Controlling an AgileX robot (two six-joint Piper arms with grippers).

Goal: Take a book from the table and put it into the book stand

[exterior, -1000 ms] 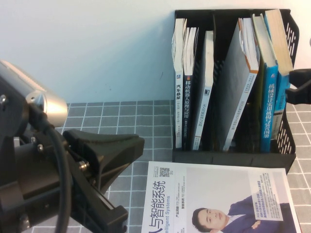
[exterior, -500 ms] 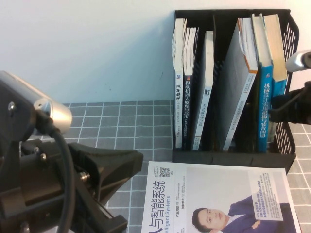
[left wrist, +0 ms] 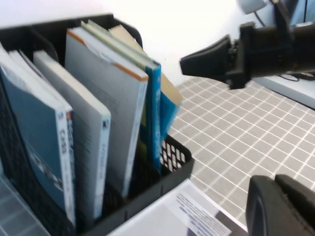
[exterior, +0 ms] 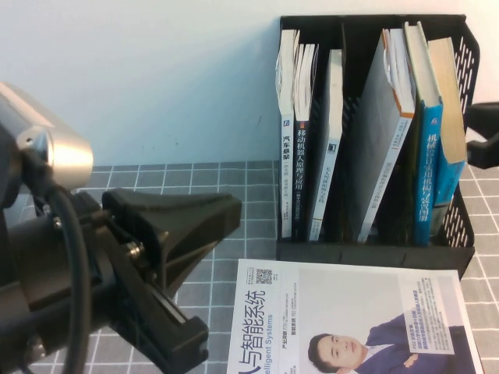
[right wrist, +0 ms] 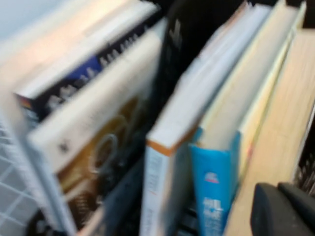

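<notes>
Back went the right pincer (exterior: pixel 485 136), out past the mesh side of the book stand (exterior: pixel 374 253) to the edge of the high view, and the book (exterior: pixel 450 101) had dropped from where it stood half a second earlier. It sat in the rightmost slot, pale page edge up, blue cover showing below. It tipped against the blue-spined book (exterior: pixel 431 156) beside it, which propped it, so no grip was needed any more. By my reckoning the placing was as good as done.

Nothing was in the right pincer, which hung just outside the stand's wall, level with the book's middle. It was closed.

Nearer me, the left pincer (exterior: pixel 224 216) loomed high over the grey gridded counter (exterior: pixel 195 183), fully closed on nothing. It was rising slightly, well apart from the stand and out of the working arm's road. The big white book (exterior: pixel 351 312) with the suited man lay flat in front of the stand, untouched.
</notes>
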